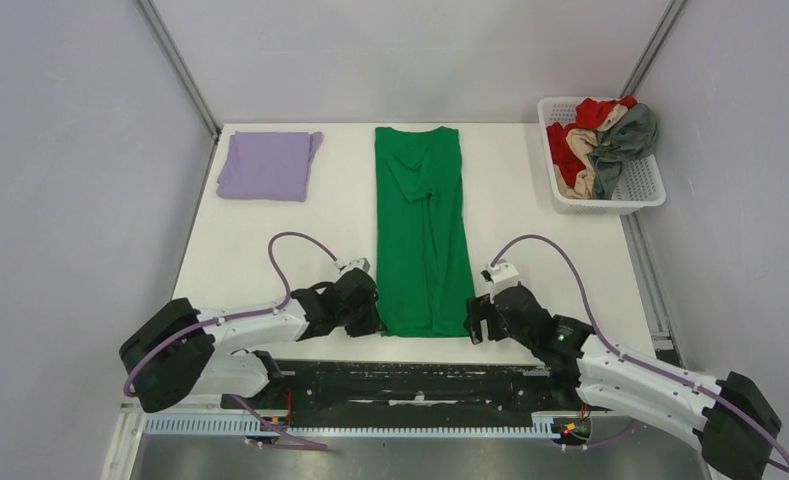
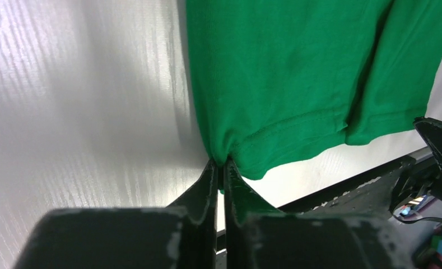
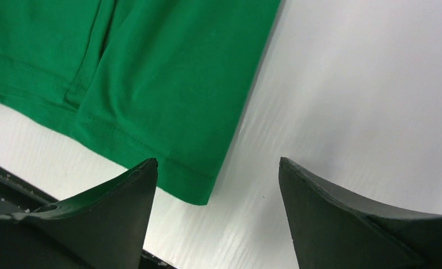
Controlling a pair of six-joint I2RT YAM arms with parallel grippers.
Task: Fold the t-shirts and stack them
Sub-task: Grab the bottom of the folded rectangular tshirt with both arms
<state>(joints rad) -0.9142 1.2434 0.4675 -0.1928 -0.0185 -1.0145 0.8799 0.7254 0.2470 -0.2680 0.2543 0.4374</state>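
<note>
Green t-shirt [image 1: 422,230] on white table [image 1: 530,220] — left pincer [image 2: 221,162] pinching its hem, right pincer [image 3: 217,162] agape, empty.

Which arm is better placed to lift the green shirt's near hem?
Left. The left end effector is shut on the near hem corner of the green t-shirt; the right end effector is open beside its corner.

Bright green fabric t-shirt [image 1: 422,230]: no print or tag readable.
White plastic lattice basket [image 1: 638,185]: no marking readable.
All views: no legible text.
</note>
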